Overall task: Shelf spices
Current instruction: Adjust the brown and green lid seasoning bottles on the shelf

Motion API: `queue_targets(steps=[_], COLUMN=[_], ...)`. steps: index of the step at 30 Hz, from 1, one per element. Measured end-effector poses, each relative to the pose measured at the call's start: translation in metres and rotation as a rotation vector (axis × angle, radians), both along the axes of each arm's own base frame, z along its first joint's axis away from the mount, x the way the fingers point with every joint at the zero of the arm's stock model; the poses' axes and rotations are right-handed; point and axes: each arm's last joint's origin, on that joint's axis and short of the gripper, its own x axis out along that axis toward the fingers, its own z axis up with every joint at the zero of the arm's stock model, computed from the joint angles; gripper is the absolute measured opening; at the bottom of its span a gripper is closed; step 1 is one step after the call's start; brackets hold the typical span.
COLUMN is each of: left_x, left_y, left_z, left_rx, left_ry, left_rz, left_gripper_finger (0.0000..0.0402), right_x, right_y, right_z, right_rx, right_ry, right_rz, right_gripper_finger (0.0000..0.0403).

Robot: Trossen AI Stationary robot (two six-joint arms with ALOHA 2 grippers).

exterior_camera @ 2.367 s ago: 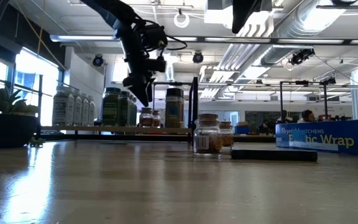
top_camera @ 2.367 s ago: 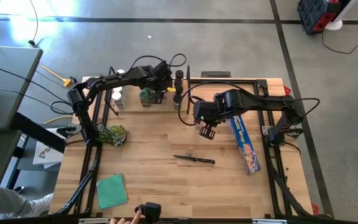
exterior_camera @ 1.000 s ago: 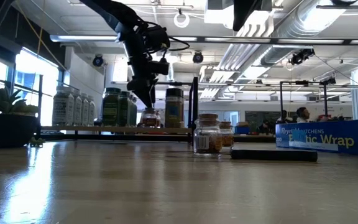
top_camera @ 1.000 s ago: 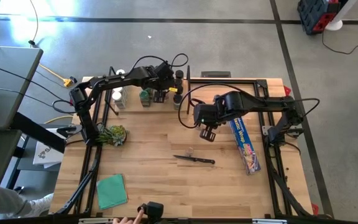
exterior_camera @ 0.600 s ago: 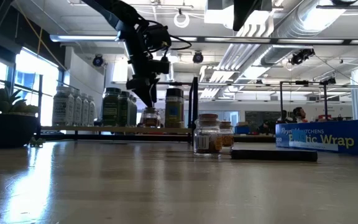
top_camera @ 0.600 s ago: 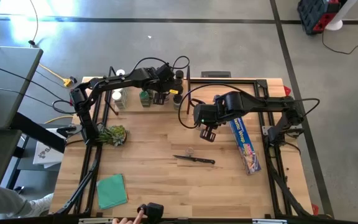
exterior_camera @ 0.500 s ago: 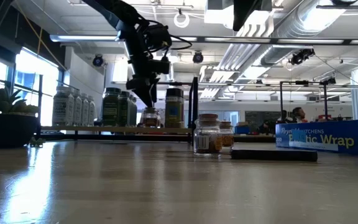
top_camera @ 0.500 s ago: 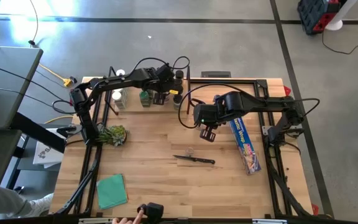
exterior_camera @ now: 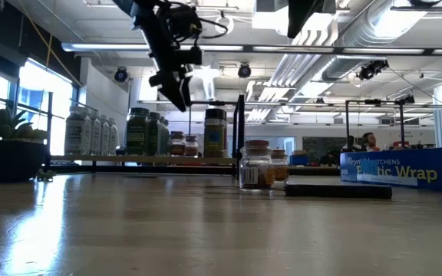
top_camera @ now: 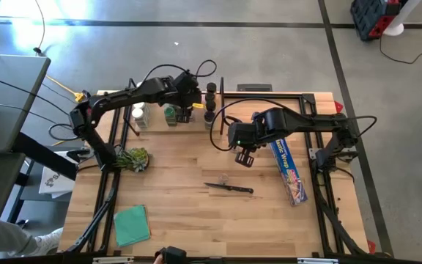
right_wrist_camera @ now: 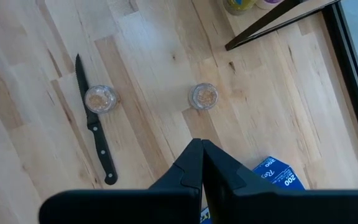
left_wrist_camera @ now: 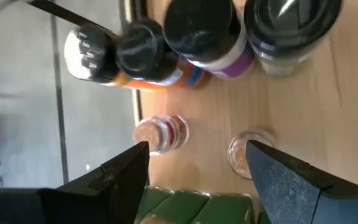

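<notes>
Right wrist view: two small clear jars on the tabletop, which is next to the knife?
The small clear brown-filled jar beside the blade of the black-handled knife. The other jar stands alone on bare wood.

Over the pale wooden tabletop the left gripper hangs above small cylindrical spice jars at the far edge, while the right gripper hovers mid-table near a dark-handled knife and long blue wrap box
</notes>
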Motion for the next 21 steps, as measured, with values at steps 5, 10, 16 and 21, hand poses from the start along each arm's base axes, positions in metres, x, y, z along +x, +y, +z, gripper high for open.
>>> queue_targets(steps=[5,10,16,21], left_x=[-0.008,-0.005,0.004,0.003], left_y=[-0.001,0.003,0.003,0.003], left_z=[0.009,-0.011,-0.028,-0.038], left_rx=[-0.006,-0.079,-0.102,-0.132], left_ry=[-0.011,0.073,0.129,0.194], left_rz=[0.024,0.034,0.005,0.005], left_gripper_finger=[0.0266,0.0266,0.0266,0.0266], right_x=[0.000,0.000,0.001,0.001], right_y=[0.001,0.001,0.001,0.001], right_z=[0.000,0.000,0.000,0.000], right_rx=[0.001,0.002,0.002,0.000], right_ry=[-0.003,-0.007,-0.007,-0.006], right_rz=[-0.001,-0.005,-0.002,0.003], right_gripper_finger=[0.0000,0.0000,0.0000,0.0000])
